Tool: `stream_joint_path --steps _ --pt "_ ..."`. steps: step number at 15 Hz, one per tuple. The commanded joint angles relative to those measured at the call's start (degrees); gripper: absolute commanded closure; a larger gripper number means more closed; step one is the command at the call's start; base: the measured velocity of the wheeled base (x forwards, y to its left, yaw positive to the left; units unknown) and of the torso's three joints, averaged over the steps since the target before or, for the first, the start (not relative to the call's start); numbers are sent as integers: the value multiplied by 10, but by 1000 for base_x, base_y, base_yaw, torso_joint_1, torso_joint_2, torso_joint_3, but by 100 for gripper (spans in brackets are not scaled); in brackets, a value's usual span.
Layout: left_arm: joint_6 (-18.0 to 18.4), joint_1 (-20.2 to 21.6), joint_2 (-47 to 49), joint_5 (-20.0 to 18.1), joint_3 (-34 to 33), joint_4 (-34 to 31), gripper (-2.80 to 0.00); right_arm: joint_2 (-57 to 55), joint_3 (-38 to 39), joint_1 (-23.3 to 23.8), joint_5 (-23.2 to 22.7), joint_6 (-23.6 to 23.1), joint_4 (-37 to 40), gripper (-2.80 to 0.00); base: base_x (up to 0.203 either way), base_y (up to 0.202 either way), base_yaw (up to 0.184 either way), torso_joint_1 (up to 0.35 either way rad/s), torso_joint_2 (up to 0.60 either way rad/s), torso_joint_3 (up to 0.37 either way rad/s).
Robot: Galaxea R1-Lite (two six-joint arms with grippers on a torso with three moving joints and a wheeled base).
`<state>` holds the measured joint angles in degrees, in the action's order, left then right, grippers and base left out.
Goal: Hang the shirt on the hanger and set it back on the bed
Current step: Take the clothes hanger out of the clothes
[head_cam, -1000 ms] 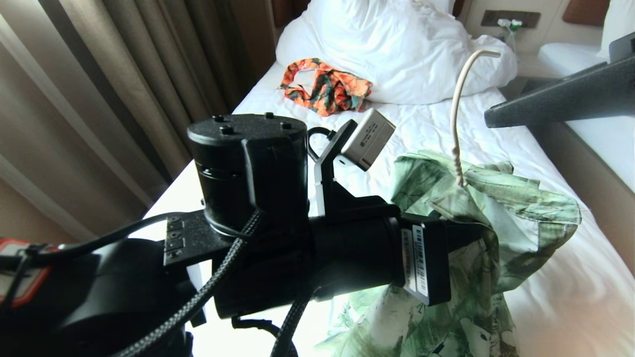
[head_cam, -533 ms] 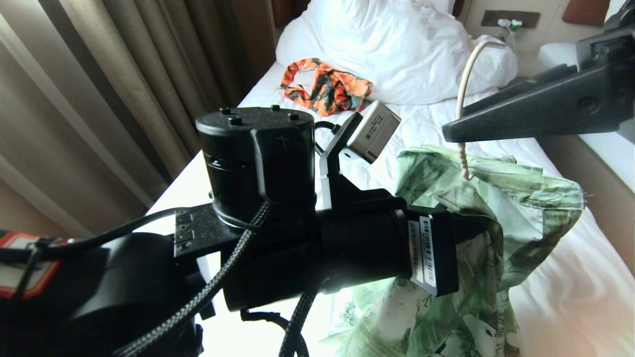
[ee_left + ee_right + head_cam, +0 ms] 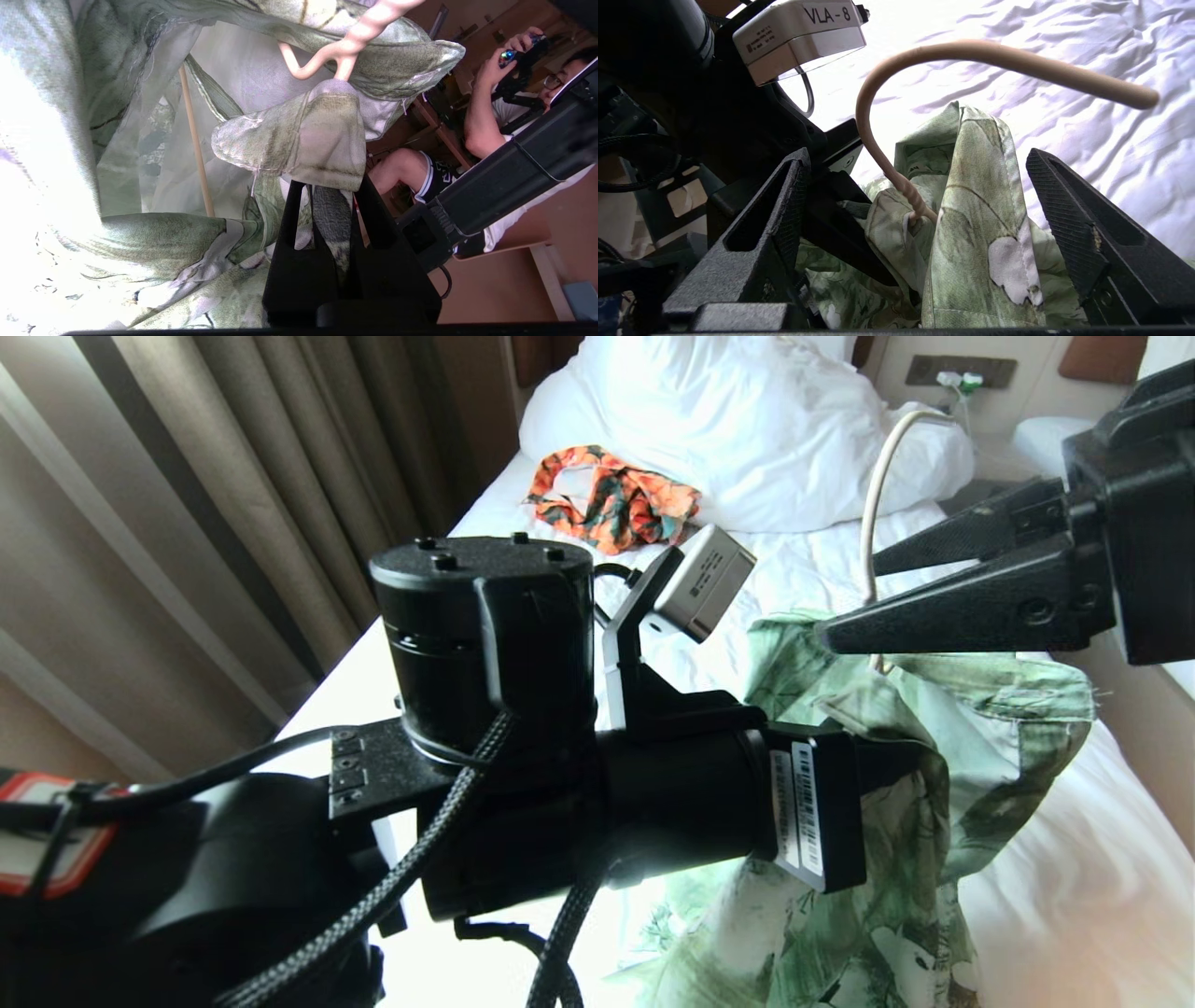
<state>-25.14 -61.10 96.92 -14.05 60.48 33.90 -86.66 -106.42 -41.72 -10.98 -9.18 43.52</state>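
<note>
Head view: left pincer clamped on shirt collar.

Head view: high, looking down the bed past the left arm. Left wrist view: tight on the shirt, facing back into the room. Right wrist view: close, bedward. All three share the hanger.

The shirt is thin, soft woven cloth with stitched hems, matt and crumpled. The hanger looks like smooth cream-coated wire, twisted at its neck. The right gripper has matt black plastic fingers with a rough, grainy face; the bed sheet is wrinkled white cloth.
</note>
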Motion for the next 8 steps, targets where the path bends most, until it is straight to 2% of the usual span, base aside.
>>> stream_joint_path --steps 1,3,5,6,8 --pt "-1 0 -2 0 -2 2 0 -10 1 -4 1 -10 0 -280 0 0 0 0 0 0" --pt "2 1 -2 1 -7 3 0 -26 1 -19 13 -33 -18 -280 0 0 0 0 0 0" --pt "1 1 -5 -1 -8 5 0 -42 1 -33 53 -50 -46 -280 0 0 0 0 0 0" --pt "1 1 -8 0 -8 4 0 -44 1 -35 61 -54 -56 0 0 0 0 0 0 0" --pt "1 1 -9 0 -9 3 0 -43 3 -35 62 -55 -56 0 0 0 0 0 0 0"
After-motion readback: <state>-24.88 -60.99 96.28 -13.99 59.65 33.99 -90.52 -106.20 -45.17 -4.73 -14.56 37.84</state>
